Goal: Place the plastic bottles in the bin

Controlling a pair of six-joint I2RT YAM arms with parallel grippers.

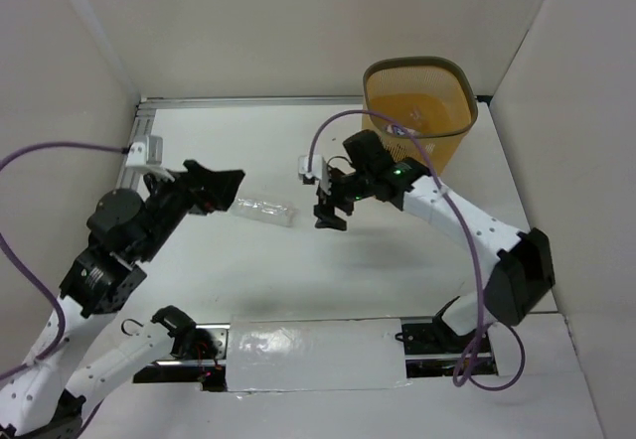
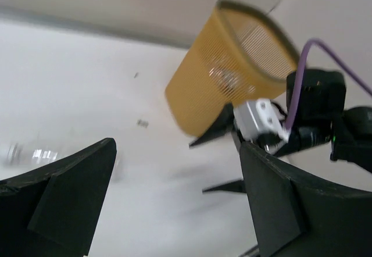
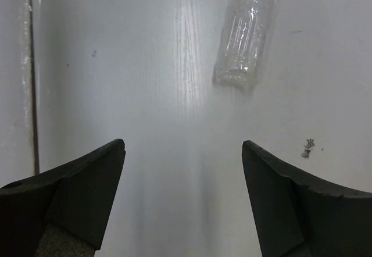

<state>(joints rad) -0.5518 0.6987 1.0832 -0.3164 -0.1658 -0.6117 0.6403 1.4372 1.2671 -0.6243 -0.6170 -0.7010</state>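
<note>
Shows one clear plastic bottle lying flat on the table, just beside the left gripper and near the right gripper. Finds both jaws spread wide (nothing between either pair). Puts the bin upright at the far right corner.

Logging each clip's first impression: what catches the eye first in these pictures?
The tall yellow-orange bin at the far right corner of the table stands out most. A clear plastic bottle lies flat mid-table, between the open left gripper and the open right gripper, neither holding anything.
</note>
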